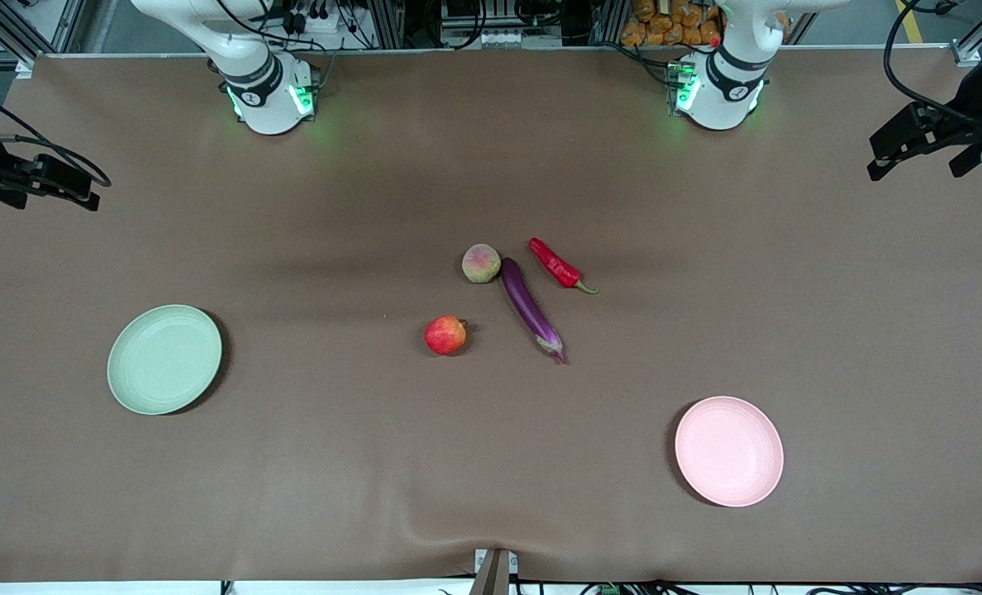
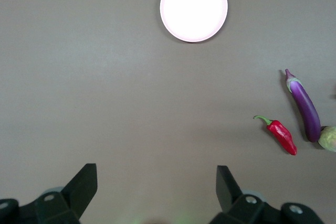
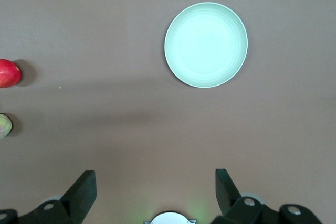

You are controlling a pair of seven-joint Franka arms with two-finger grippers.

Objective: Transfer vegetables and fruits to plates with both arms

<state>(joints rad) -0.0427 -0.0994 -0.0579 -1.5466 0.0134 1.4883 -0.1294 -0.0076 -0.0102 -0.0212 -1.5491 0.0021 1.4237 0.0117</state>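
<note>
Four items sit mid-frame in front view, untouched: peach (image 1: 481,263), eggplant (image 1: 531,309), chili (image 1: 557,264), apple (image 1: 445,335). Green plate (image 1: 164,359) lower-left, pink plate (image 1: 729,450) lower-right, both w/o food. Left gripper (image 2: 156,184) & right gripper (image 3: 156,184) wide apart, nothing held, prob. waiting at the frame's edges.

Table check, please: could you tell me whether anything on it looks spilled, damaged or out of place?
Nothing stands out. The peach, chili, eggplant and apple lie intact mid-table; the peach sits right against the eggplant's end. The green plate and pink plate sit flat and bare. Only the cloth ripples slightly at its near edge.
</note>
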